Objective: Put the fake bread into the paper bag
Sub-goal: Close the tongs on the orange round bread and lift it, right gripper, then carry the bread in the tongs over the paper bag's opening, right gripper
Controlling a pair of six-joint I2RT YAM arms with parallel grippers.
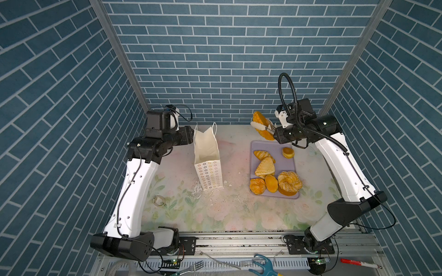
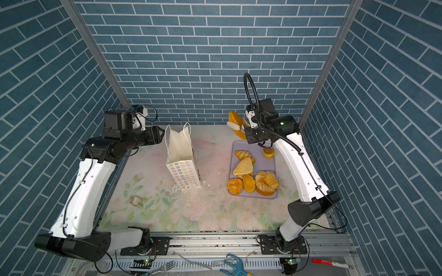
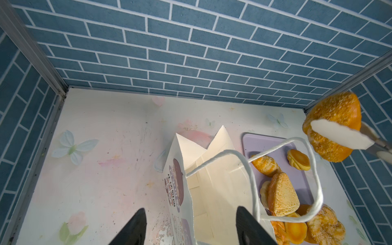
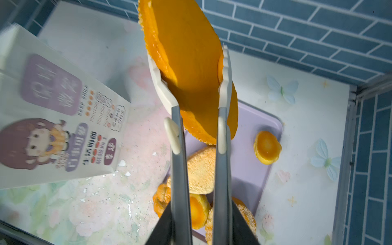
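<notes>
the right gripper (image 1: 275, 132) squeezes the tongs (image 4: 179, 161), their white tips clamped on the oval loaf (image 4: 186, 63), held in the air at the tray's (image 1: 272, 147) 12 o'clock edge. the paper bag (image 1: 207, 153) stands upright at the tray's 9 o'clock, the left gripper (image 3: 191, 212) spread open at its rim.

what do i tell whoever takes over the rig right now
left gripper: open at the paper bag rim, one wall seemingly between its jaws, not gripped.
right gripper: shut on tongs that clamp the oval loaf, raised over the tray far end.
Bag upright, left of tray, looks empty.
Done: loaf picked up.
Left: drop it in the bag, then the other bread on the tray.
</notes>
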